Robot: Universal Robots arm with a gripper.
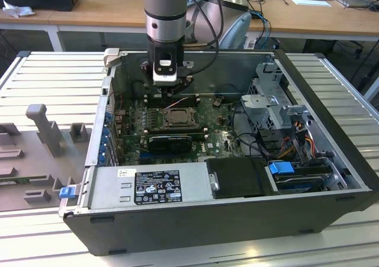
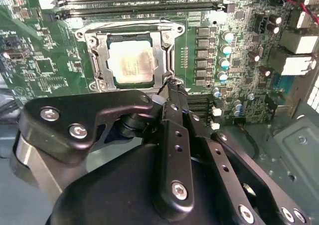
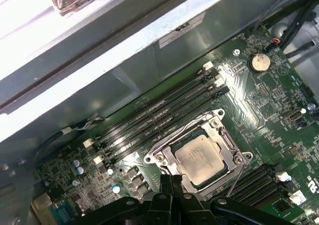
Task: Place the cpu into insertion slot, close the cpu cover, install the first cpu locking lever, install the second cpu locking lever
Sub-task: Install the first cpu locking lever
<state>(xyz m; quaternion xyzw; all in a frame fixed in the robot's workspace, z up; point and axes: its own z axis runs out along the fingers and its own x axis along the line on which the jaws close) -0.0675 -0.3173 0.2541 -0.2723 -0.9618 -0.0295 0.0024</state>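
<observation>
Seems past the chip-dropping part already — got the cpu (image 2: 131, 61) lying flat in the slot (image 1: 177, 118), pale metal top facing up, with the cover (image 2: 163, 45) folded down around it and showing the top through its cut-out. Same story in both wrist views. Guessing at the why: flat and clamped like that to keep the chip pressed onto the contacts, ready for locking.

For location: sits on the far half of the board (image 1: 219, 138), toward the exterior view's left inside the case (image 1: 177, 219), with memory slots (image 2: 139, 5) running alongside.

On direction: square, so no real long axis worth naming — just edges squared up with the cover and parallel to the memory slots. Faces straight up. Can't make out any corner mark, so no call on rotation.

Gripper (image 2: 172, 85) next: pinched right together, nothing visible between the fingers, tips hanging just beside one corner of the cover at the slot's edge. Reaches straight down into the open case from above, probably to stay off its walls. Reads like a spot picked for working a lever on that side, going by the task. Can't tell whether touching it or just close. No calling either lever latched or loose, too thin to judge.
</observation>
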